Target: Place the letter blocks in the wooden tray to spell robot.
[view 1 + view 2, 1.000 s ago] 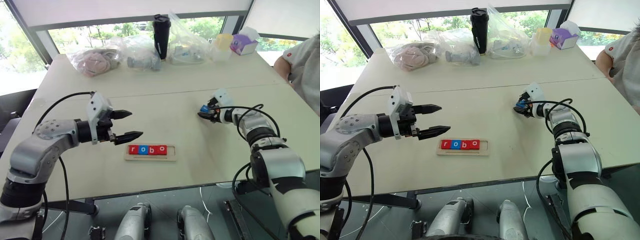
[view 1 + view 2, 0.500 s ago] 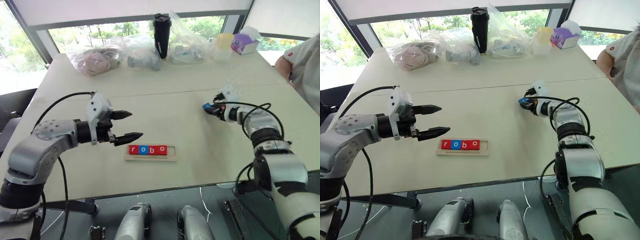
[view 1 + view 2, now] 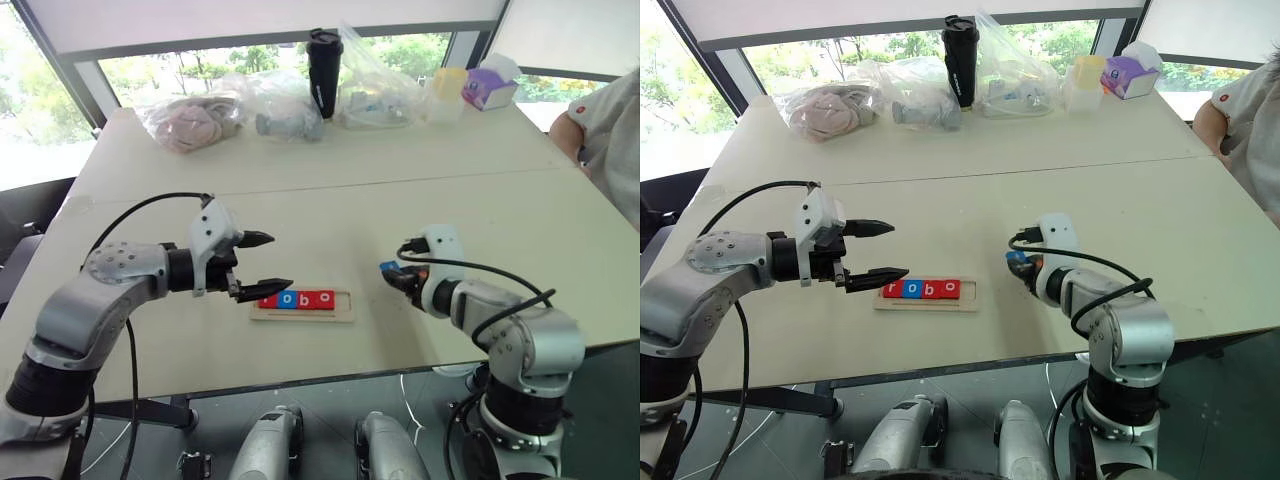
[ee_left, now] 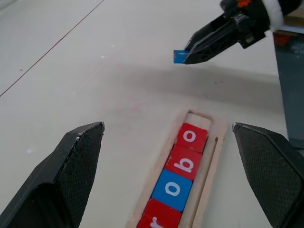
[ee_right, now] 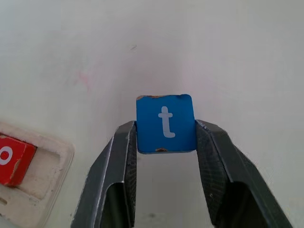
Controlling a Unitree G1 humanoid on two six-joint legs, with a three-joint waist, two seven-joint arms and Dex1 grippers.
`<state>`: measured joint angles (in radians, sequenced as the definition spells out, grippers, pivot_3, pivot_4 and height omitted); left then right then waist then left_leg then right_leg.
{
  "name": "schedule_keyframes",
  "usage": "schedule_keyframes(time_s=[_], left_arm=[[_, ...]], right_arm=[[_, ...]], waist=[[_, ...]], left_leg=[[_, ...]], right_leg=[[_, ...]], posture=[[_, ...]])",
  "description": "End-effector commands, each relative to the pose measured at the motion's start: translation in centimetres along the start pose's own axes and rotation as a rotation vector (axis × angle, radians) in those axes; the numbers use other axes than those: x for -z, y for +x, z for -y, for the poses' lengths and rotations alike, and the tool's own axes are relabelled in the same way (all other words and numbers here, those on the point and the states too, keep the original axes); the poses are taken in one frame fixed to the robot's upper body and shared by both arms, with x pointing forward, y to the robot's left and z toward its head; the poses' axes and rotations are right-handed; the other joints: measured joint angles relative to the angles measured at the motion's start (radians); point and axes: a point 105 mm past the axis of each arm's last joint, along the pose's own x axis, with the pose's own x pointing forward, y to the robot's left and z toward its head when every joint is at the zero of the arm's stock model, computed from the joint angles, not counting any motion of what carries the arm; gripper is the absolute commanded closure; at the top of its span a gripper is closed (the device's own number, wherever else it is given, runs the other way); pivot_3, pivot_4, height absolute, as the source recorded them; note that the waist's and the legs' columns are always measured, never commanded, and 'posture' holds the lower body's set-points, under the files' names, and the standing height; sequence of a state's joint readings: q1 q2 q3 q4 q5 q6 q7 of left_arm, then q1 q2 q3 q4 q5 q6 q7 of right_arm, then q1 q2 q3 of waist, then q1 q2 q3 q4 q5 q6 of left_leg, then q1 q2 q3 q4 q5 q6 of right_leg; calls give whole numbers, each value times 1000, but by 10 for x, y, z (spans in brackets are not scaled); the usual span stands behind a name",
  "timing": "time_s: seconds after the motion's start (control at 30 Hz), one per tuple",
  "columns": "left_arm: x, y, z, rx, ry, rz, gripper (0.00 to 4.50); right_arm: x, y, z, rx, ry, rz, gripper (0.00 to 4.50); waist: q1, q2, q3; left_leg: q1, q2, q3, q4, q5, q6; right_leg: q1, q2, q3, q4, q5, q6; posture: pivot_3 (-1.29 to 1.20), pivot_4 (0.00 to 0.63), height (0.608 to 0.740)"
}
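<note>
Head views: the wooden tray (image 3: 302, 311) held four letter blocks (image 3: 296, 299); the left gripper (image 3: 262, 264) stood wide open and empty beside it.

Left wrist view: one end slot lay vacant.

Right wrist view: the right gripper (image 5: 166, 137) clamped the blue t block (image 5: 166, 123) above the table (image 5: 237, 57).

An office or lab room: a large pale table (image 3: 330, 170) by tall windows (image 3: 170, 70), holding bagged supplies (image 3: 190, 118) and a tissue box (image 3: 487, 88).

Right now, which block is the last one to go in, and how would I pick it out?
Start at the wooden tray near the table's front edge. Just to its right, the right gripper pinches a blue t block above the table. Every other block already sits in the tray.
</note>
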<state>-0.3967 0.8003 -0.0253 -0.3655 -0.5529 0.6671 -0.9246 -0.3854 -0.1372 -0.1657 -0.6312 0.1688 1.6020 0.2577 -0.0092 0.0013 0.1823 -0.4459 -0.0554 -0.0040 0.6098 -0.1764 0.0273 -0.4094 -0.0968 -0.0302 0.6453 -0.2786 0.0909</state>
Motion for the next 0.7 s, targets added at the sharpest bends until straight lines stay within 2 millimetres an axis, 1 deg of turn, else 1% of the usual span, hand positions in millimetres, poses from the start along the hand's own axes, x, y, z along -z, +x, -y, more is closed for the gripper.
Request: schedule_keyframes(time_s=[0.03,0.07,0.1,0.13,0.17,0.2,0.27,0.3,0.33,0.37,0.4,0.43,0.47,0.5,0.57,0.6,0.67,0.7], left_arm=[[-8,2,1,9,42,26,0],[-7,3,1,10,40,26,0],[-6,3,1,9,39,26,0],[-5,4,0,8,37,25,0],[-4,3,-1,6,35,24,0],[-2,3,-1,4,34,22,0],[-1,2,-2,2,32,21,0],[-1,1,-2,1,30,19,0],[-1,1,-2,1,29,19,0],[0,0,-2,5,25,18,0],[0,0,-1,11,22,17,0],[0,-1,0,22,19,16,0],[-1,-2,2,37,20,13,0],[-1,-2,3,48,21,12,0],[-2,-3,4,63,34,2,0],[-1,-3,3,61,47,-5,0],[-1,-5,4,66,69,-22,0],[-2,-6,4,66,71,-24,0]], right_arm=[[1,-5,3,60,9,20,2317],[3,-4,3,64,12,17,1943],[5,-4,3,67,12,14,1416],[6,-3,3,70,9,13,980],[6,-3,3,71,3,13,414],[4,-4,3,68,-12,19,32],[0,-5,2,51,-45,34,32],[-14,-9,-1,-1,-93,92,32],[-23,-13,-4,-40,-129,131,32],[-37,-20,-3,-79,-222,201,32],[-52,-27,2,-112,-307,272,32],[-63,-34,5,-171,-392,324,32],[-70,-39,13,-241,-456,349,32],[-72,-42,19,-290,-492,360,32],[-71,-40,31,-355,-585,342,32],[-69,-37,36,-389,-626,321,32],[-65,-25,50,-429,-693,265,32],[-64,-20,53,-445,-706,253,32]], waist=[[-1,0,0],[-2,0,0],[-2,0,0],[-3,0,0],[-3,0,0],[-3,0,0],[-2,0,0],[-2,0,0],[-2,0,0],[-3,0,0],[-3,0,0],[-1,0,1],[-1,0,1],[-1,0,1],[-2,-1,0],[-2,-1,0],[-7,-1,1],[-8,-1,1]], left_leg=[[-1,0,0,0,0,0],[-1,0,0,0,0,0],[-1,0,0,-1,0,0],[-1,-1,0,-1,0,0],[-1,0,0,-1,0,0],[-1,0,0,-1,0,0],[0,0,0,-1,0,0],[0,0,0,-1,0,0],[0,0,0,-1,0,0],[0,0,0,0,0,0],[0,0,0,0,0,1],[0,0,0,1,0,1],[-1,0,1,1,-1,1],[0,0,1,1,-1,2],[2,0,0,1,-1,3],[2,0,0,1,-1,6],[2,1,0,1,-1,7],[2,1,1,1,-1,7]], right_leg=[[-1,0,0,0,0,0],[-1,0,0,0,0,0],[-1,0,0,0,0,0],[-1,0,0,1,0,0],[-1,0,0,1,0,0],[0,0,0,2,0,0],[0,0,0,2,0,0],[0,0,0,2,0,0],[0,0,0,2,0,0],[0,0,0,1,0,0],[0,0,0,0,0,0],[0,0,0,0,0,0],[1,0,0,-2,0,0],[2,0,-1,-4,0,0],[7,1,-2,-8,0,1],[11,1,-2,-9,0,1],[12,1,-2,-9,1,2],[11,1,-2,-9,1,2]], posture=[[0,150,740],[0,150,740],[0,150,740],[0,150,740],[0,150,740],[0,150,740],[0,150,740],[0,150,740],[0,150,740],[0,150,740],[0,150,740],[0,150,740],[0,150,740],[0,150,740],[0,150,740],[0,150,740],[0,150,740],[0,150,740]])
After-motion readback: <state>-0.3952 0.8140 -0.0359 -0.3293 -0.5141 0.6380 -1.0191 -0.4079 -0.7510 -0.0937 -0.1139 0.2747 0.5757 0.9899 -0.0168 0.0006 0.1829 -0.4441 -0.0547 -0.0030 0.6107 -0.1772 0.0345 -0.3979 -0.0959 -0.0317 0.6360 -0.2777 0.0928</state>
